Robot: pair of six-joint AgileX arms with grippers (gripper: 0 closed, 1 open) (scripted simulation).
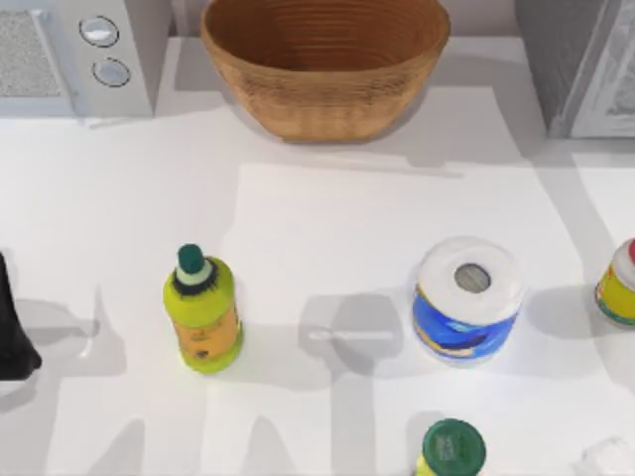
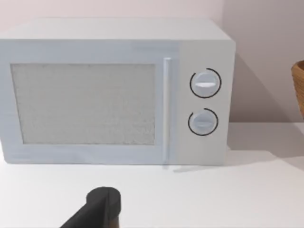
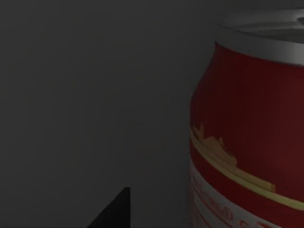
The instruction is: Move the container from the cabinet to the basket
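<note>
Close before the right gripper's dark fingertip (image 3: 114, 211), the glossy red cylindrical container (image 3: 247, 137) stands upright in a dim enclosure; its grip cannot be told. The ribbed wicker basket (image 1: 325, 61) sits left of the speckled cabinet (image 1: 580, 59).

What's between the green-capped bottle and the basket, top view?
Bare white table between the yellow-green bottle and the basket, in the top view.
</note>
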